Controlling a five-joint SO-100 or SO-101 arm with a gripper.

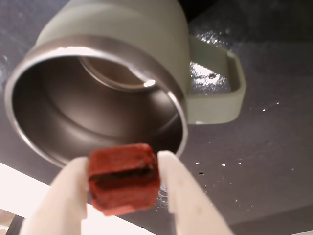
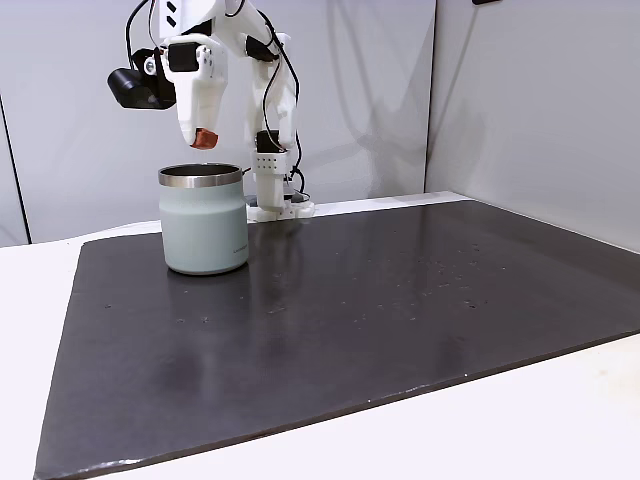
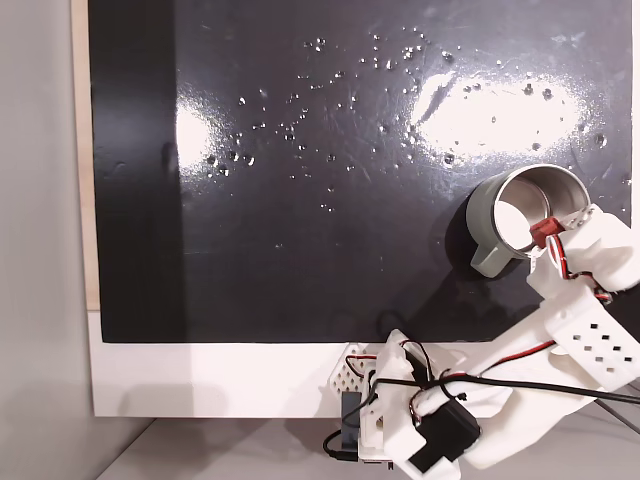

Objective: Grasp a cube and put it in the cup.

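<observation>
A dark, glossy mat [image 2: 400, 300], flecked with small specks, is spread well below the gripper across a pale table [image 2: 560, 420]. On it, directly beneath the gripper, the cup [image 2: 204, 225] is stood upright: a squat cylinder coated in matt grey-green, with a bright steel rim and a brushed steel interior. A handle [image 1: 222, 88] in the same grey-green is shown on its side in the wrist view, contrary to what might be expected. The white plastic arm [image 3: 585, 335] is reached over the cup from behind. The gripper [image 1: 122, 183] is closed on the cube [image 1: 123, 177], which is held between the two smooth pale fingers [image 1: 183, 196] just above the cup's mouth, near the rim. The cube is small, reddish-brown, rough-faced and chipped at the edges. It is judged to be light and fairly stiff, with enough surface grain not to slip; opposite flat faces are the sensible place to be gripped, as is seen here.
</observation>
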